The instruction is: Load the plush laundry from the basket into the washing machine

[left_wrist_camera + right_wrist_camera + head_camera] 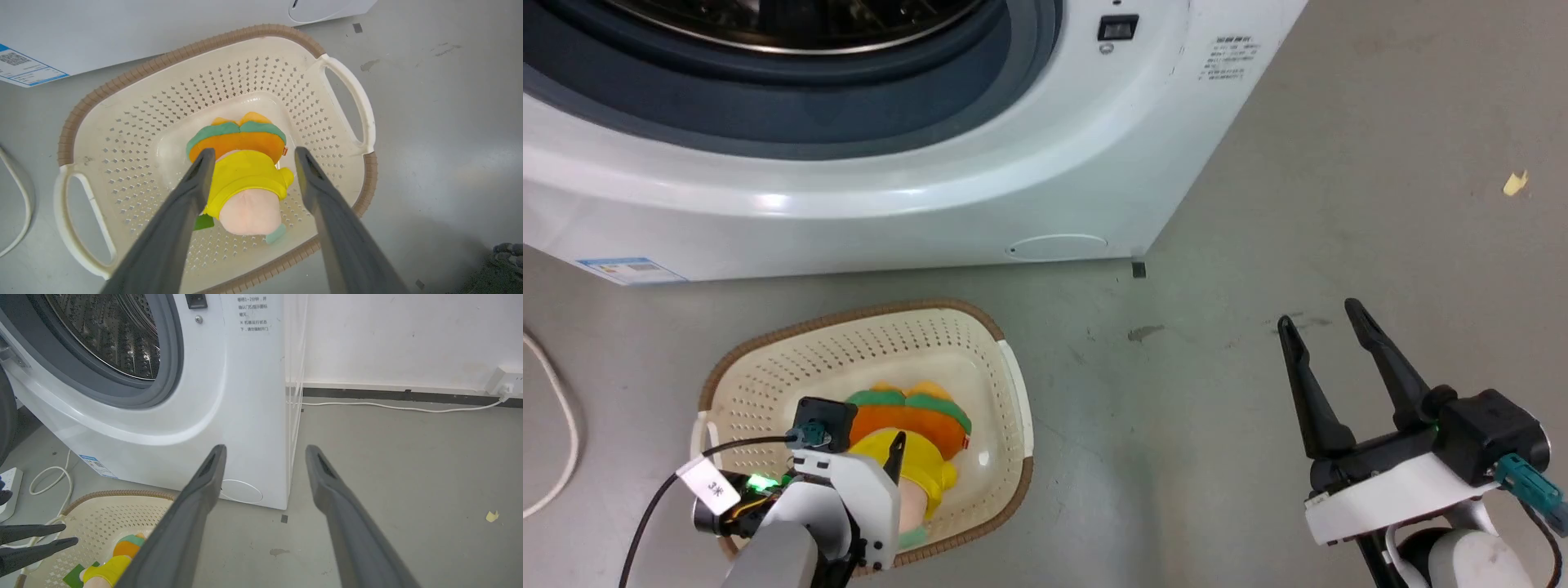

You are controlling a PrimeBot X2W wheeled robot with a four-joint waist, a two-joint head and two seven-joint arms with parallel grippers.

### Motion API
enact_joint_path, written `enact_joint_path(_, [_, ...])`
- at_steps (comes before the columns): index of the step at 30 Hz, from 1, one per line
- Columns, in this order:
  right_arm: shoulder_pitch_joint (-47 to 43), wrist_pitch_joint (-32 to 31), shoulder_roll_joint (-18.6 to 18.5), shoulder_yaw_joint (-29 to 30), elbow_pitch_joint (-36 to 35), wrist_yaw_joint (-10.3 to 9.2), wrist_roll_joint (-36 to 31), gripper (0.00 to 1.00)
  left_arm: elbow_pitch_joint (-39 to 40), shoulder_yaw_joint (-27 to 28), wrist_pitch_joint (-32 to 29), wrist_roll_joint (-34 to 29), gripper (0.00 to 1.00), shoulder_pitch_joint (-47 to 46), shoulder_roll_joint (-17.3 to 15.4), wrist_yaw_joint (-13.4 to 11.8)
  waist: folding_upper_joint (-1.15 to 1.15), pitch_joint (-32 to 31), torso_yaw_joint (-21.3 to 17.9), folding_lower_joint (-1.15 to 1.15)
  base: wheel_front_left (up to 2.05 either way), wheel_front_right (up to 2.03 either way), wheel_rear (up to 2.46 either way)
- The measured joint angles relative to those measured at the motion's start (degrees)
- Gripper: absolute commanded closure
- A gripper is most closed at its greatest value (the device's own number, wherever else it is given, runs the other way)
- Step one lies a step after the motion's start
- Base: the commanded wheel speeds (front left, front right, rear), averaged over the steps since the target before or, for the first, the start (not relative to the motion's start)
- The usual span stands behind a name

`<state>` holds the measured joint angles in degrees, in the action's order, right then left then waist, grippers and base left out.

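The doll (245, 179) lies in the bottom of the basket (163, 61), its cream-pink head toward the robot and a separate orange plush with green trim beside it toward the washer (931, 212). A small green tag (203, 222) shows beside the head.

The left gripper (253, 153) hangs over the basket, its jaws apart and set to either side of the doll's yellow top. In the left wrist view one finger overlaps the doll's edge and the other stands clear of it. Whether either touches the doll cannot be told.

The basket stands on the grey floor (1258, 204) just in front of the washer, with a white handle (351, 106) at each end. The washer's grey seal (171, 375) and steel drum (114, 335) show in the right wrist view, and a blue-edged label (629, 269) sits low on its front.

The right gripper (1319, 314) is well off to the right of the basket, over bare floor, jaws apart and holding nothing.

A white cable (556, 408) curls on the floor to the left of the basket. A yellow scrap (1515, 184) lies far right, and another cable (400, 407) runs along the wall to a socket (504, 381).
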<state>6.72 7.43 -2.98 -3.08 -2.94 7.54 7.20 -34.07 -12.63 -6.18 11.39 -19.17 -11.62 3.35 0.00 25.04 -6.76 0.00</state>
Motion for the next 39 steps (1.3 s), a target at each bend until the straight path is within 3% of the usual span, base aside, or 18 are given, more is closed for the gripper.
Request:
enact_joint_path(13, [1.7,1.6,0.0,-1.3,-0.9,0.00,2.7,0.00,-7.9,-4.7,-3.5,3.0,0.00,-6.6,-5.4,1.0,0.00,7.2,-2.1,0.00,0.00,0.00,0.00])
enact_joint_path(39, [5.5,4.6,0.0,-3.7,-2.1,0.00,8.2,0.00,-22.3,-13.5,-9.5,9.1,0.00,-20.6,-11.1,2.7,0.00,21.2,-7.2,0.00,0.00,0.00,0.00])
